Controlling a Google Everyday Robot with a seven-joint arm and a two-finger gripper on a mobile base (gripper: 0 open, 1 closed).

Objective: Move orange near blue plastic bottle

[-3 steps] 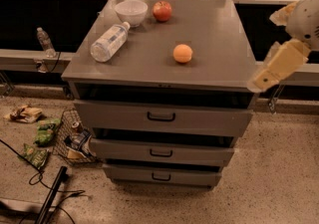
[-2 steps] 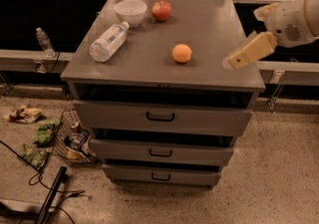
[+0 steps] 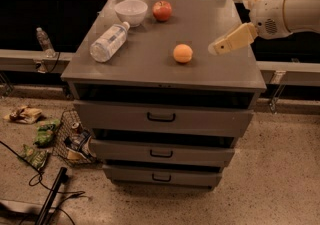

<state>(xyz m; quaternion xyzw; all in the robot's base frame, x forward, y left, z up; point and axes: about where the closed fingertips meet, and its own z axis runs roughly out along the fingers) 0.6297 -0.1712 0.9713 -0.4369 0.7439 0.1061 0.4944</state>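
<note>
The orange [image 3: 183,53] sits on the grey cabinet top [image 3: 150,59], right of centre. The blue plastic bottle [image 3: 107,43] lies on its side at the left, its white cap pointing toward the bowl. My gripper [image 3: 220,46] comes in from the right on a white arm and hovers just right of the orange, a short gap away, holding nothing.
A white bowl [image 3: 131,11] and a red apple [image 3: 162,10] stand at the back of the top. A small clear bottle [image 3: 44,41] stands on a ledge at the left. Litter and a wire basket [image 3: 70,139] lie on the floor at the left.
My gripper has swung in from the right edge of the cabinet leftward over the top, toward the orange. The orange and bottle have not moved.
</note>
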